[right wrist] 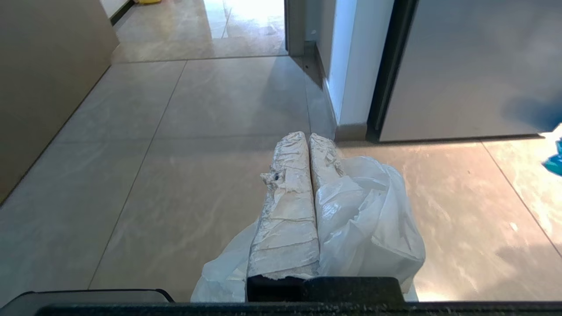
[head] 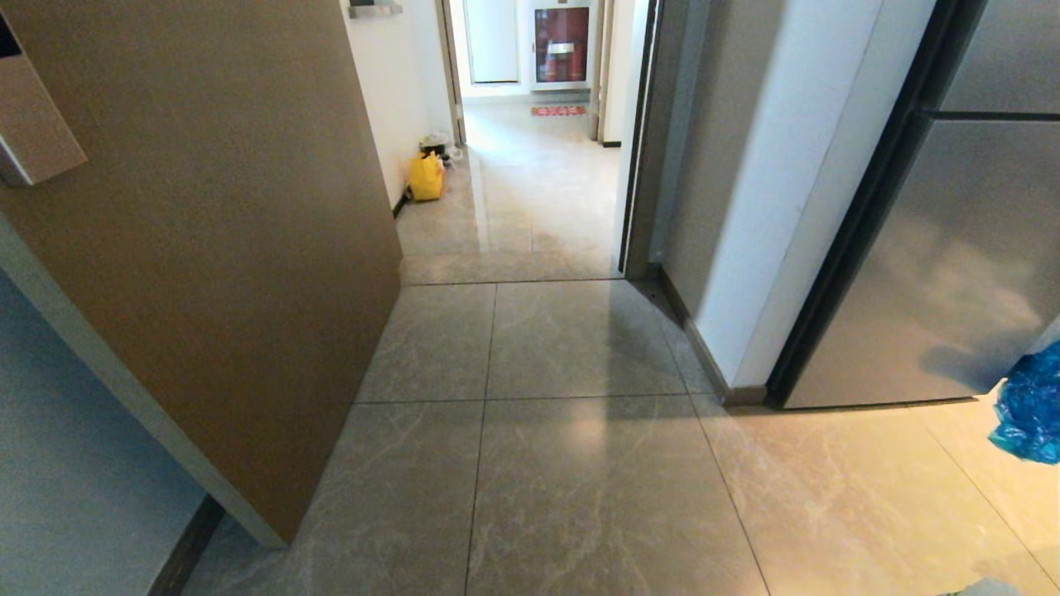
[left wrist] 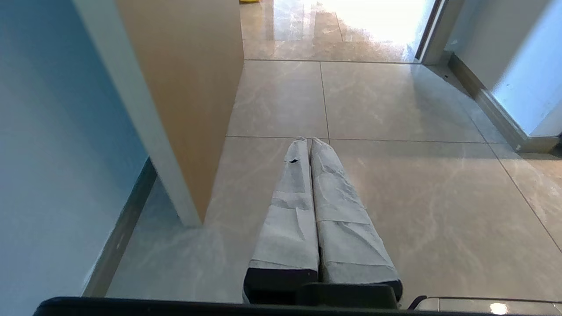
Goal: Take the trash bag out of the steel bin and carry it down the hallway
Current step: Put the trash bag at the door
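While the right gripper (right wrist: 307, 137) grips the trash bag (right wrist: 369, 219), the left gripper (left wrist: 307, 140) is clenched empty above the hallway (head: 530, 207) floor.

One white trash bag (right wrist: 369, 210); one yellow shopping bag (head: 426, 176); one blue plastic bag (head: 1031, 406); two grippers, left gripper (left wrist: 307, 142) and right gripper (right wrist: 305, 137).

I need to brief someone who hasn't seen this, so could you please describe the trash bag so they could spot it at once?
Above the grey-beige floor tiles, find the right gripper, its tape-wrapped fingers pressed together. The trash bag is the thin, crinkly white plastic pinched between them, billowing out on both sides. The left gripper is shut on nothing.
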Controlling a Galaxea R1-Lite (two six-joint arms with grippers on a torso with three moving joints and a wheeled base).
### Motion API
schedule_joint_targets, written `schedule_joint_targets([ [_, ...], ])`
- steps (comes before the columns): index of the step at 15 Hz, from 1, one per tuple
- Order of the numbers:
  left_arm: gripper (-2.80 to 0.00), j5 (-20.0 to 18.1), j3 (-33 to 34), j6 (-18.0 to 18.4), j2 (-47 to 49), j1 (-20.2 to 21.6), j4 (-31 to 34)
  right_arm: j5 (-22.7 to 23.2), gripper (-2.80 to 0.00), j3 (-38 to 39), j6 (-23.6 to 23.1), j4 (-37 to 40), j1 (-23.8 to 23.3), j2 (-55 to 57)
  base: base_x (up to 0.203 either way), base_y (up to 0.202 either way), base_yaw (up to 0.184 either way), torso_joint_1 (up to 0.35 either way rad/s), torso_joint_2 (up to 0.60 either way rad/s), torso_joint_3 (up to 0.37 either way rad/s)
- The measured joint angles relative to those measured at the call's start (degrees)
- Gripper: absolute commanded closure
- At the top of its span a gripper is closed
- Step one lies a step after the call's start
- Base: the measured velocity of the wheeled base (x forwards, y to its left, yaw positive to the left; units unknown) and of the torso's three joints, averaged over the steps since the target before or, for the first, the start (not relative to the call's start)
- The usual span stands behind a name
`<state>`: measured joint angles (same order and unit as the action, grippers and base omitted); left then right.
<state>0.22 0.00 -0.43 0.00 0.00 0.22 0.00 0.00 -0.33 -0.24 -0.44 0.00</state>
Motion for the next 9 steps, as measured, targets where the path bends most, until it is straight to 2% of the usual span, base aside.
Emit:
schedule_joint_targets([
  [9, 0.00, 0.00, 0.00, 0.02, 0.00, 0.00, 0.07, 0.00, 0.00, 0.00, 0.00, 0.00, 0.00, 0.00, 0.192, 0.000, 0.000, 0.003, 0.00, 0.002],
])
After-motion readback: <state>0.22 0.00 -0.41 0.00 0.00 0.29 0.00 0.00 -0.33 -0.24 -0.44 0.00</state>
